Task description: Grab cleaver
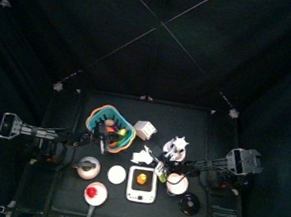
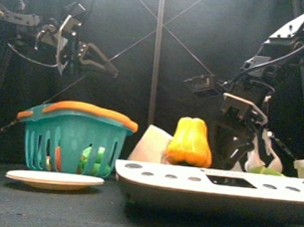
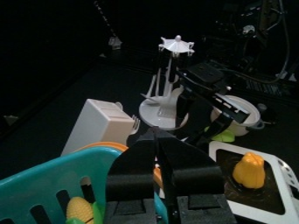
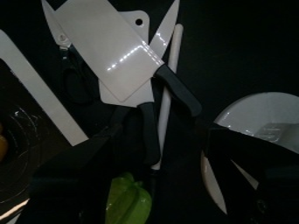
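Right end effector [image 4: 149, 188] hangs spread over the cleaver [image 4: 117, 52], at 12 o'clock ahead; left end effector [image 3: 163, 166] sits pressed together.

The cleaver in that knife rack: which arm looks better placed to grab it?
The right arm. Its open fingers hang right over the cleaver, whose black handle points toward them. The left gripper hovers above the teal basket, away from the rack.

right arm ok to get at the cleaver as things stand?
Probably yes. The right gripper is open and hangs right over the cleaver, whose black handle points toward the jaws. Other utensils crowd both sides of it, so nudging a neighbour looks possible.
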`<state>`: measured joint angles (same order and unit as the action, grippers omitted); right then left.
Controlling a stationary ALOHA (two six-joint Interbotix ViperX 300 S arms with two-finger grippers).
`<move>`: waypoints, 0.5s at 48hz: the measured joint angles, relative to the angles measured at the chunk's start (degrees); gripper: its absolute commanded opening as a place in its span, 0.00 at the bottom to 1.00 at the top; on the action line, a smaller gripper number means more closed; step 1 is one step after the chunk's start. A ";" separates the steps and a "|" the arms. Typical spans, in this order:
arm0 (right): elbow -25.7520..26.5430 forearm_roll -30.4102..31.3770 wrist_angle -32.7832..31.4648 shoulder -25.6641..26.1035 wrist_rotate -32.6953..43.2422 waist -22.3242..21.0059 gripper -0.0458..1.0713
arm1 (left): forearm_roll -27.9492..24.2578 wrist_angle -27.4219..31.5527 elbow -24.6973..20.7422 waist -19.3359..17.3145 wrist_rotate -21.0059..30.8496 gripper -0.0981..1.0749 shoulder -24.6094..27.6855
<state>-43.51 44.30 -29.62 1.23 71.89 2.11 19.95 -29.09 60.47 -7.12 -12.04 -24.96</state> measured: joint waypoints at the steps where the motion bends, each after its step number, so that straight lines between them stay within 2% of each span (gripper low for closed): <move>1: 0.00 0.09 0.00 0.00 -0.09 -0.35 0.90 | 0.00 0.00 0.00 0.00 0.00 0.38 0.09; 5: 0.88 0.88 0.09 -0.62 -0.09 -1.85 0.90 | 0.00 0.00 0.09 0.09 0.00 0.38 0.09; 13: 2.64 2.11 0.18 -4.48 -0.09 -3.25 0.74 | 0.00 0.35 0.18 0.00 0.00 0.38 0.09; 20: 2.64 1.93 0.62 -4.75 0.00 -3.34 0.71 | 0.00 0.35 0.18 0.00 0.00 0.38 0.00; 24: 2.55 1.58 3.08 -4.75 -0.09 -3.34 0.71 | 0.00 0.35 0.18 0.00 0.00 0.38 0.00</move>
<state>-40.96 45.88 -26.54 -3.52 71.81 -1.23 19.95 -28.74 60.64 -7.12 -12.04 -24.96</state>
